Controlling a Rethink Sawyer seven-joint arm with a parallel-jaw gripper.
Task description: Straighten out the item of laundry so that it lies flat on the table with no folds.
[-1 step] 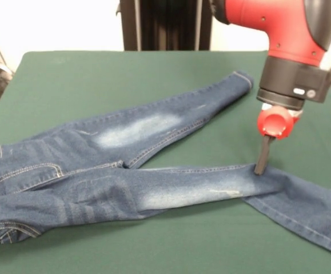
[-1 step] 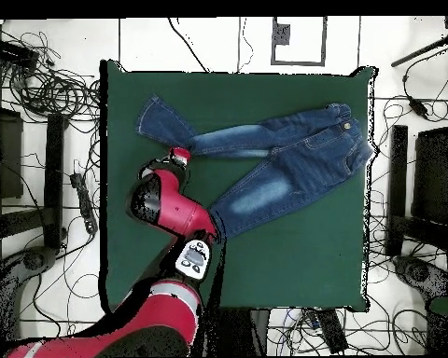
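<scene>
Gripper [image 1: 261,165] is down on the near leg of the jeans [image 1: 125,171], at the bend where the lower leg kinks off toward the table [image 1: 125,74] edge. From the front only one dark finger shows, tip touching the denim. Can't tell whether it's open, closed, or pinching fabric; the overhead view hides the tip under the red wrist.

Arm [image 2: 172,210] comes in over the table's side and covers the cuff end of the other leg in the overhead view.

The jeans sit across the middle of the green table, waistband at one short side, legs spread in a V toward the other. The far leg is straight and flat out to its cuff. The near leg is straight down to the knee area, then angles off, with a crease at the bend. The waistband is bunched and the seat looks a bit rumpled.

Step in hand, my read: fixing the bent leg. The next move would need a grip or firm press at that bend, then a drag outward to line the lower leg up with the thigh. After that, smooth the waist.

Count: one pair of jeans, two legs, one table, one arm, one gripper.
</scene>
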